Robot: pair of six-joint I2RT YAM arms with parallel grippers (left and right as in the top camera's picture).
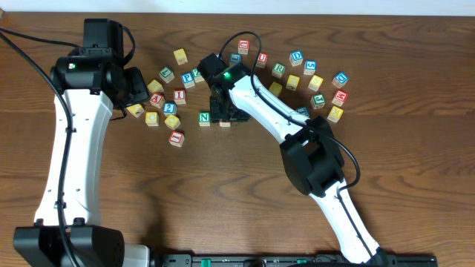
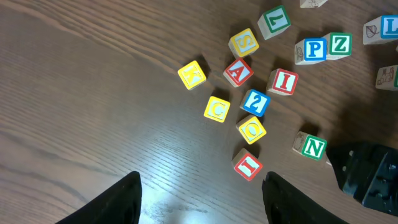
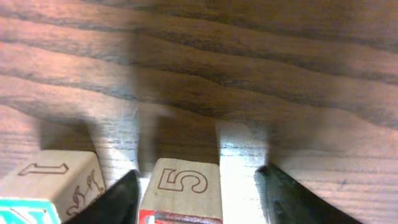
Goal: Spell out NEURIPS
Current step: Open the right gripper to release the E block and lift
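N (image 1: 204,118): row's start (first letter).
Red-topped cube (image 3: 180,186): beside N, right gripper (image 3: 198,177) parted around it.
Left gripper (image 2: 202,183): spread, empty.

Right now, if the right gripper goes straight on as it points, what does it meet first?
Probably the cube with a 5 on its side, between the right gripper's open fingers; bare table lies beyond.

Left arm (image 1: 70,148) stretches forward, jaws apart; right arm (image 1: 260,107) angles inward, wrist low, jaws apart too.
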